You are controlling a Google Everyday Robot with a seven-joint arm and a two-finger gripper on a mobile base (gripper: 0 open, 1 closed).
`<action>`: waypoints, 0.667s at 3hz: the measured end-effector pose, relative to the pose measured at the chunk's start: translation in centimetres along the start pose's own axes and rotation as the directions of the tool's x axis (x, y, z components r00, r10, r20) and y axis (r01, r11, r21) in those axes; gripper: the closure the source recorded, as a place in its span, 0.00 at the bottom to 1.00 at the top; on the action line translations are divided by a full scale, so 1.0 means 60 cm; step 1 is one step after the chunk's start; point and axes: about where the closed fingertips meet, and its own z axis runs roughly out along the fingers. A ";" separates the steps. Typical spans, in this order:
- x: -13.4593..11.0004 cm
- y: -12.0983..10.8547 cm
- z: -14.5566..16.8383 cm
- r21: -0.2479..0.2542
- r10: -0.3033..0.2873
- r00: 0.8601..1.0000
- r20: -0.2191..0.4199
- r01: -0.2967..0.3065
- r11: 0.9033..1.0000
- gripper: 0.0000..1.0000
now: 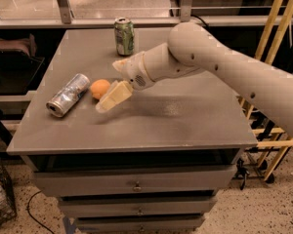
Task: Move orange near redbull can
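My arm [234,72] enters from the right edge of the frame and reaches left past centre. The wrist [156,65] is angled down-left. My gripper [109,86] sits left of centre, its fingers spread apart and gripping nothing.

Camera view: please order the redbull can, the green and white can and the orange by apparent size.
1. redbull can, lying down.
2. green and white can, though it stands farther back, so this is unsure.
3. orange, clearly smallest.
The open claw is just beside the orange.
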 end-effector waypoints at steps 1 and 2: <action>0.003 -0.017 -0.080 0.031 -0.031 0.999 -0.025 0.032 0.999 0.00; 0.037 -0.036 -0.168 0.077 0.000 0.998 -0.055 0.005 0.997 0.00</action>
